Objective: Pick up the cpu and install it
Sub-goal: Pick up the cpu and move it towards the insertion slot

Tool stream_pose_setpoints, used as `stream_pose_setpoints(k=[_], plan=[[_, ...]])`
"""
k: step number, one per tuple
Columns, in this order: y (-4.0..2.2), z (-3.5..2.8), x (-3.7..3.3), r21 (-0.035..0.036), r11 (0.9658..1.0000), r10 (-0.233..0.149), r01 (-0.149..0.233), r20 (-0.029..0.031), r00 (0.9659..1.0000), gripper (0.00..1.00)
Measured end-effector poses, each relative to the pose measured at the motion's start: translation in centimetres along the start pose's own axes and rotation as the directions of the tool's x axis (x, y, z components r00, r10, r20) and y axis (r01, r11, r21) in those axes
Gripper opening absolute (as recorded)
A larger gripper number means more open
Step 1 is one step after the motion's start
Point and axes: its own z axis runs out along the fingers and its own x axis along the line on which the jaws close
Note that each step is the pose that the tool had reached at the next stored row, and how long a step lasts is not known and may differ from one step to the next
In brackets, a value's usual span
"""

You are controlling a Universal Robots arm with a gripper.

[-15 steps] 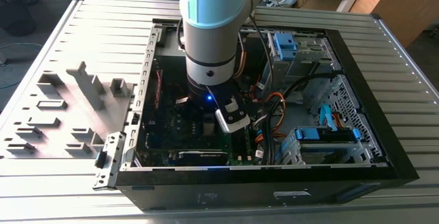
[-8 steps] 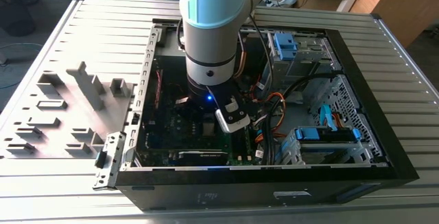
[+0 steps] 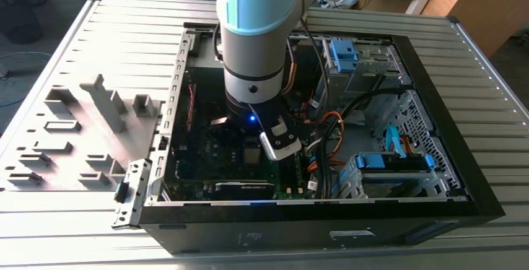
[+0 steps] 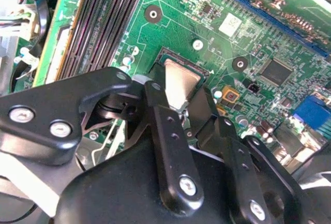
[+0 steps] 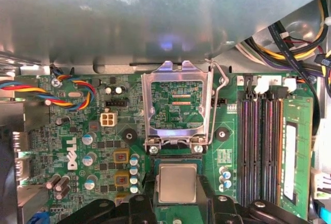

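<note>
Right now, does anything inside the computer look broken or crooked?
Nothing looks broken or spilled. The metal socket cover is flipped up, which may look odd, but it is simply open. The cpu below it lies square with the lines of the green circuit board, not tilted as far as shows.

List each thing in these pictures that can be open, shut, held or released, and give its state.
Computer case: lying on its side, open on top.
Socket cover: swung up, open.
Socket lever: released.
Cpu: at the open socket, not held by the gripper.
Gripper: part open around the cpu.
</note>
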Motion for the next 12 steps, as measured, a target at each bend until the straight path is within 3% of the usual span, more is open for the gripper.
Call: stream_pose_setpoints(k=[12], plan=[[0.00, 0.17, -0.02, 0.0002, 1.0000, 0.001, -0.001, -0.0001, 1.0000, 0.45]])
